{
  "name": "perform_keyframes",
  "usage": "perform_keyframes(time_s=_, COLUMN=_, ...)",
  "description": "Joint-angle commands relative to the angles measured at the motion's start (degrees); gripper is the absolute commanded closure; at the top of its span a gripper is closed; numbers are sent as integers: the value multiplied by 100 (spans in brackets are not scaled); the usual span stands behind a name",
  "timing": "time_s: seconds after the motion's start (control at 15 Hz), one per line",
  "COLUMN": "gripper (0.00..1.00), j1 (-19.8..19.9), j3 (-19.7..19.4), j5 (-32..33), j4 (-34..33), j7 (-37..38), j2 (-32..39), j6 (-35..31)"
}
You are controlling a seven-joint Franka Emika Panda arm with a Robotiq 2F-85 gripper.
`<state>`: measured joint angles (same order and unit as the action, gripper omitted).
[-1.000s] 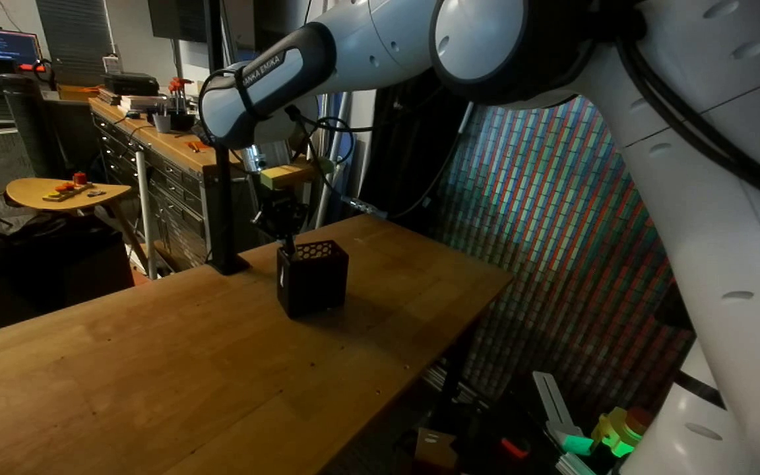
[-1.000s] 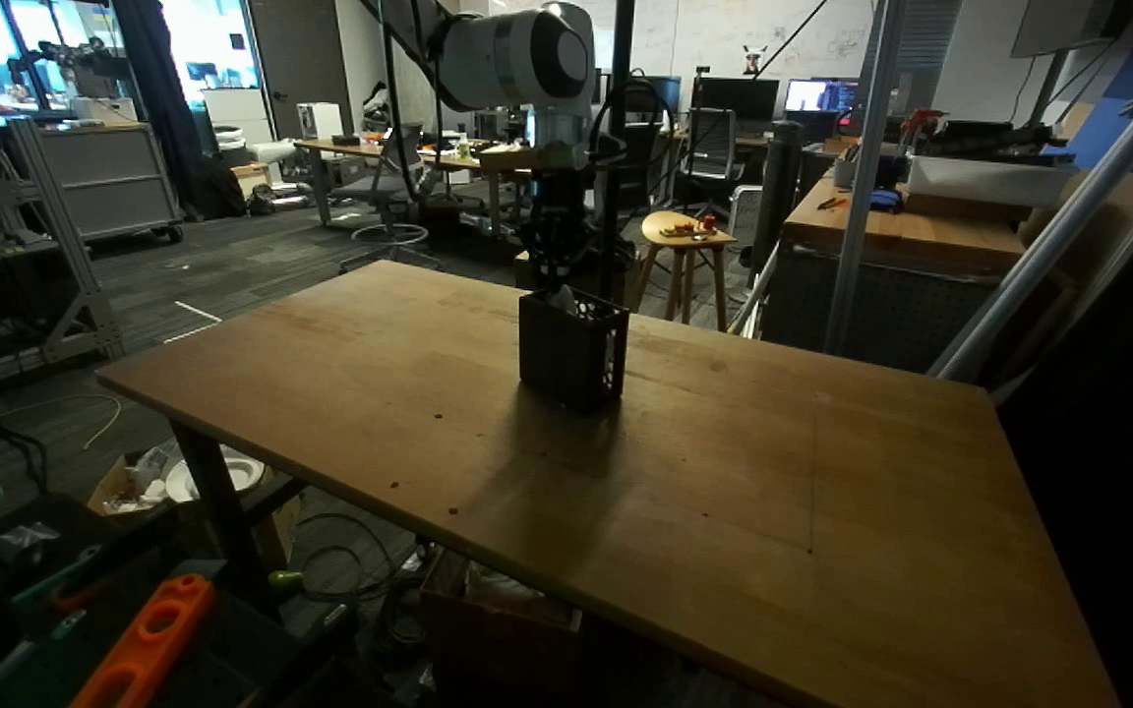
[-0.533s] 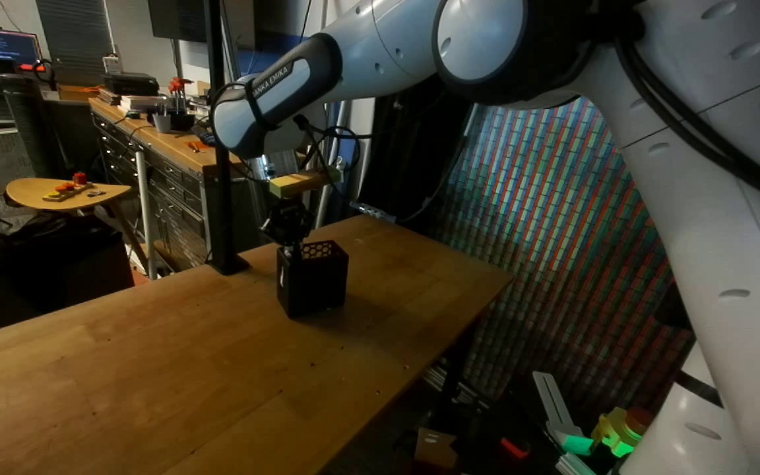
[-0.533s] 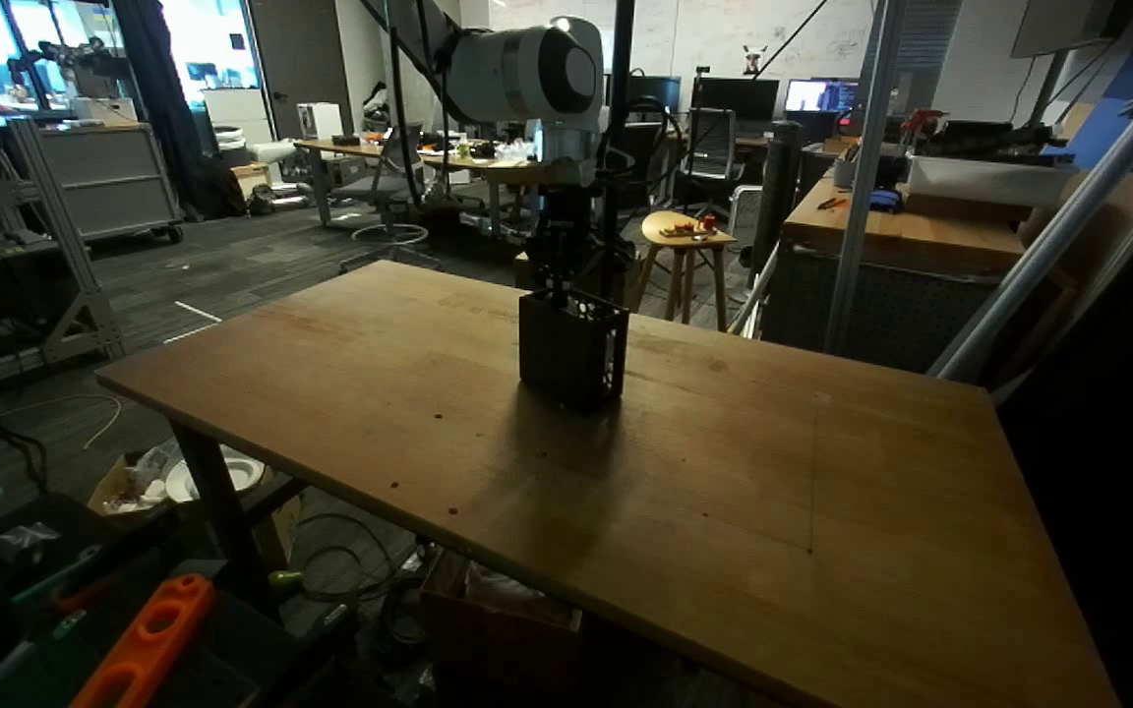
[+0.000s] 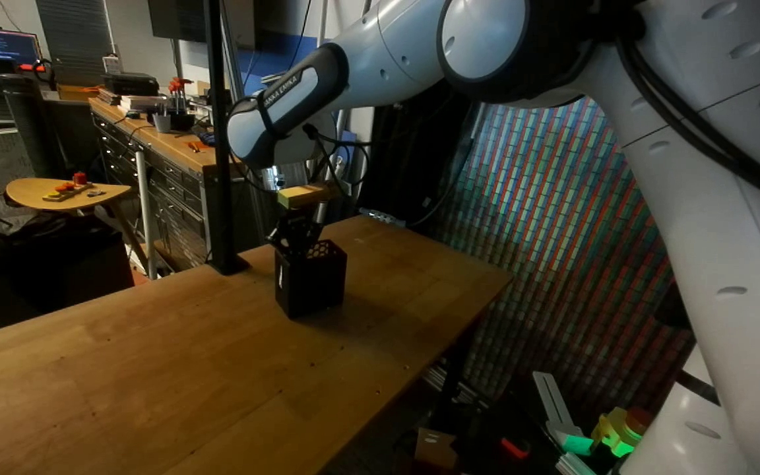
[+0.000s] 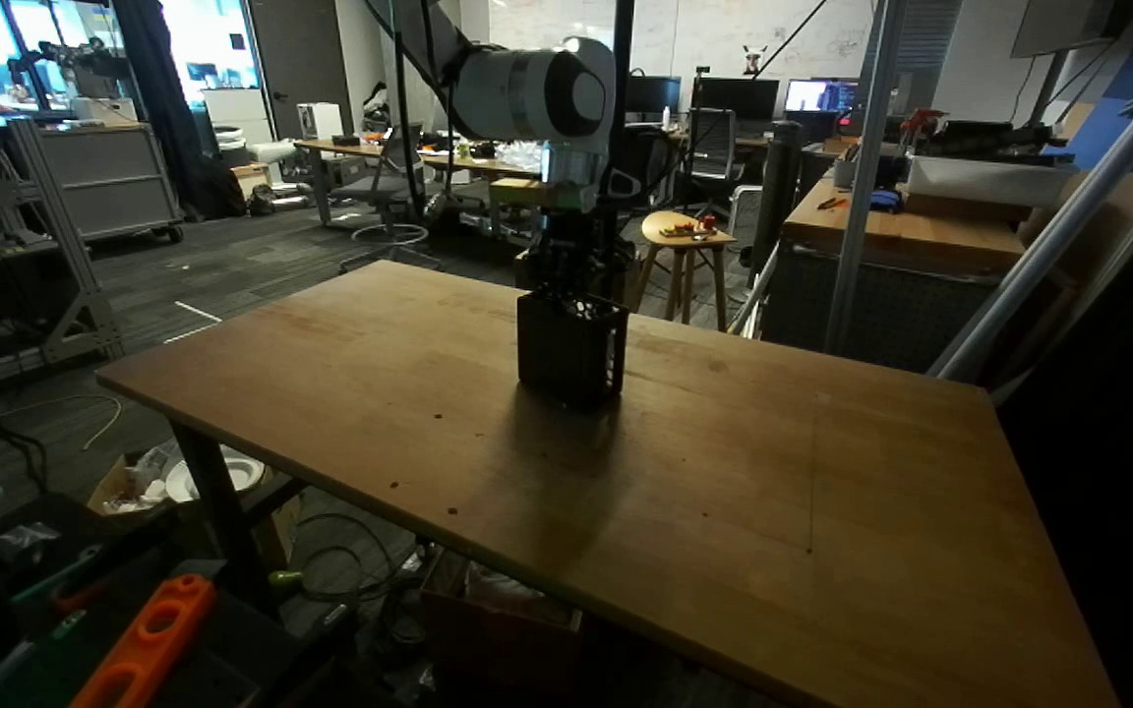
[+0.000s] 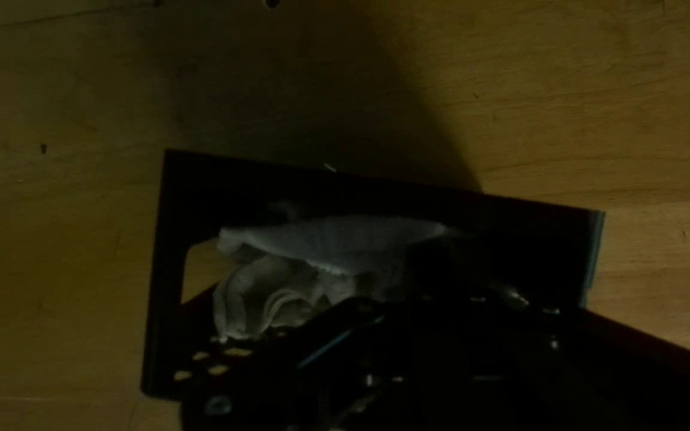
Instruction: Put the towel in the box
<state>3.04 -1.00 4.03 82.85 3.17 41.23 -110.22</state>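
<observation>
With jaws together, the end effector has been lowered further into the box, where the towel is seen, so the task is judged nearly done.

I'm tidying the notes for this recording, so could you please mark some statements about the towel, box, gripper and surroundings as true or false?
1. The towel is inside the box. True.
2. The box is tipped onto its side. False: it stands upright on the table.
3. In both exterior views the gripper is at the box's open top. True.
4. The gripper's jaws are spread wide. False: they are shut; whether they pinch the towel is too dark to tell.
5. The towel is spread out flat. False: it is bunched in folds.
6. The stool in the background carries small coloured items. True.
</observation>
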Motion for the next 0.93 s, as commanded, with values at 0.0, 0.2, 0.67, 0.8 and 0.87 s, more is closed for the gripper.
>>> perform_keyframes(time_s=0.0, gripper=100, j1=64, j3=18, j5=-261, j4=466, j7=-112, j2=-233, j6=-245)
perform_keyframes(time_s=0.2, gripper=100, j1=102, j3=25, j5=-381, j4=616, j7=-130, j2=-252, j6=-329)
perform_keyframes(time_s=0.67, gripper=100, j1=267, j3=25, j5=-708, j4=984, j7=-258, j2=-394, j6=-490)
perform_keyframes(time_s=0.8, gripper=100, j1=343, j3=34, j5=-831, j4=1120, j7=-360, j2=-422, j6=-635)
perform_keyframes(time_s=0.87, gripper=100, j1=384, j3=40, j5=-885, j4=1196, j7=-441, j2=-430, j6=-792)
